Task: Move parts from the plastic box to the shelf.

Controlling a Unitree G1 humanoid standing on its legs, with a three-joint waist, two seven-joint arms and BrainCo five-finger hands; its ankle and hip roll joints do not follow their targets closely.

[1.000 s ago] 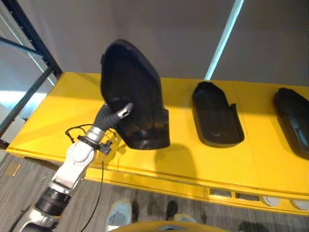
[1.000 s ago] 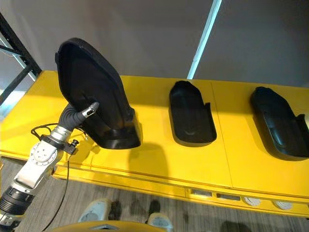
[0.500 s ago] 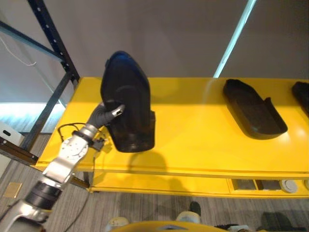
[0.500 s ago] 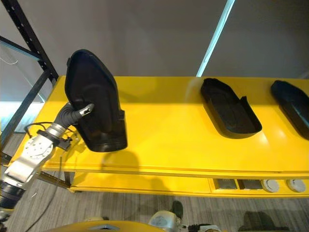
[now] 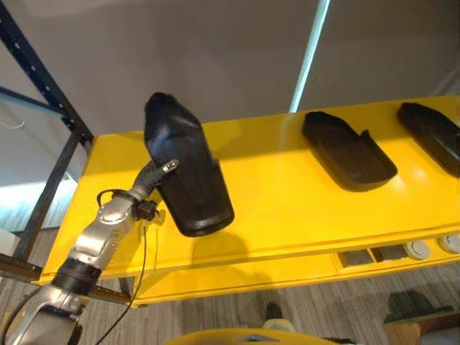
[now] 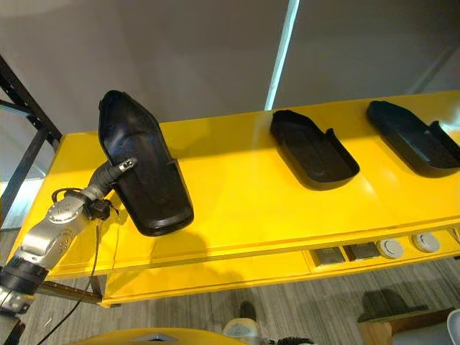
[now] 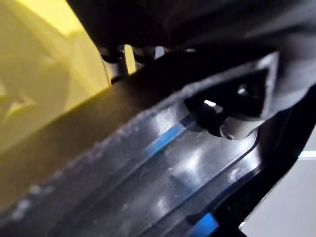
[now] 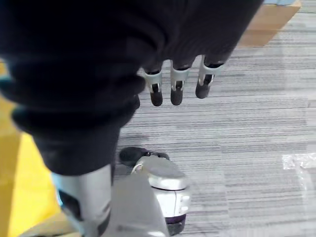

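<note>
Black moulded part: long, hollow shell, glossy, rounded at the top, tilted over the yellow shelf, lower end at its surface. Left hand clenched on its edge. Three such parts in all, two lying flat on the shelf. Right hand relaxed over carpet.

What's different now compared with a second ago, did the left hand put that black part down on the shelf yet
Not clearly. The left hand keeps its grip on the black part, now tipped lower, its bottom end at the yellow shelf; whether it touches, I cannot tell. Most of the apparent shift is the camera swinging. The two black parts already on the shelf lie as before. The right hand hangs open over the floor.
</note>
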